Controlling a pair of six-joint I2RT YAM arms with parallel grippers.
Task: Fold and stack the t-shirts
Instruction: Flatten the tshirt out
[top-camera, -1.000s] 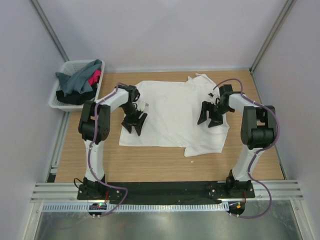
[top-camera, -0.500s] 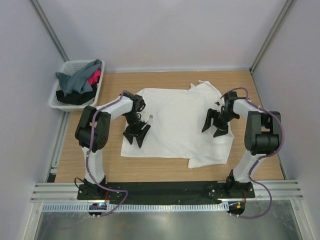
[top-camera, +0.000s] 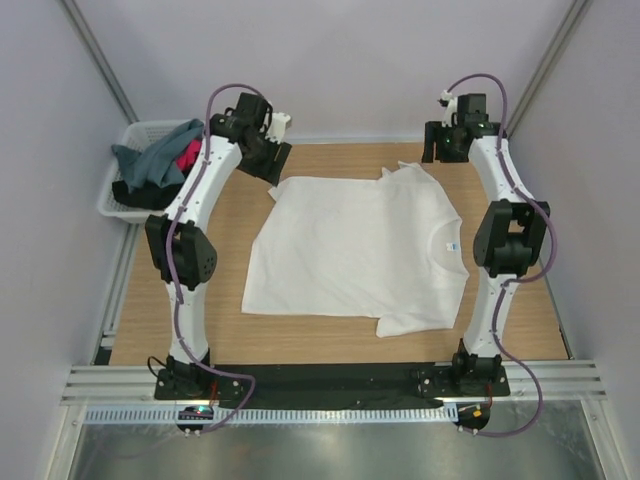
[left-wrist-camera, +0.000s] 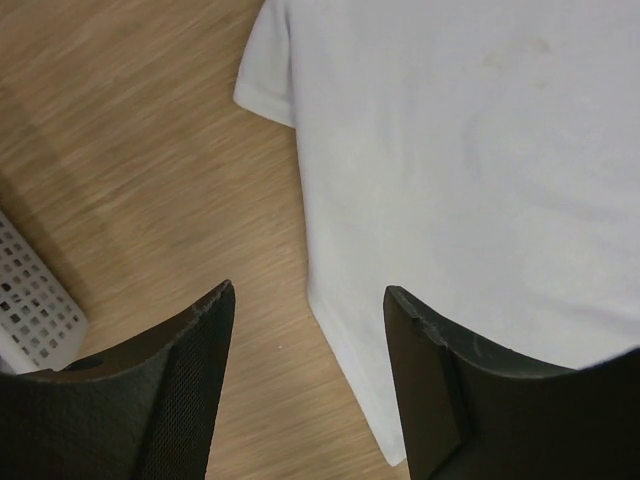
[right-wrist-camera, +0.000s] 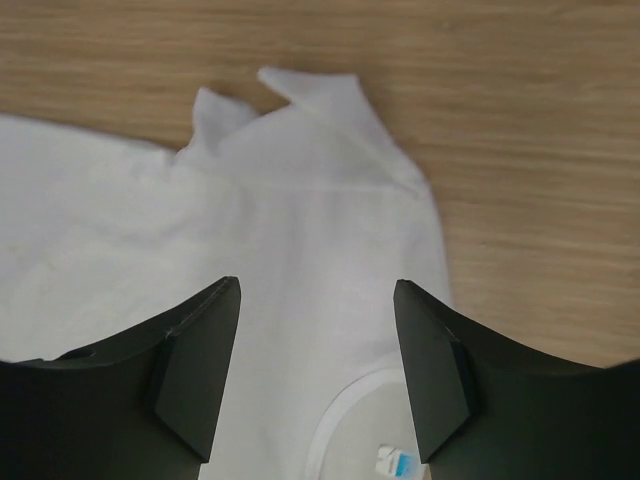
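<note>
Pale walls box in a wooden table (top-camera: 200, 320), and right across the middle of it lies the white t-shirt (top-camera: 350, 250). It is spread flat, collar out to the right with the small neck label (top-camera: 452, 245) showing, and hem to the left. One sleeve is rumpled toward the far edge, the other pokes out toward the near edge. Both arms are stretched to the far side of the table. The left gripper (left-wrist-camera: 308, 290) hangs above the shirt's far left corner, jaws standing well apart and empty. Through the gap its wrist camera looks down on bare wood and the shirt's edge, with clear air between fingers and cloth. Over on the far right, the right gripper (right-wrist-camera: 317, 283) is up above the rumpled sleeve, jaws spread wide too and gripping nothing. Below it sit the sleeve's folded tip and the curve of the collar. Off at the far left sits a white lattice basket (top-camera: 112, 205), just left of the left arm. A grey-teal t-shirt (top-camera: 150, 160) is draped over the top of it, with a pink-red t-shirt (top-camera: 188, 155) peeking out on the right. A black t-shirt (top-camera: 150, 195) is bunched underneath at the near end. A corner of that basket shows at the left edge of the left wrist view, well apart from the white shirt.
</note>
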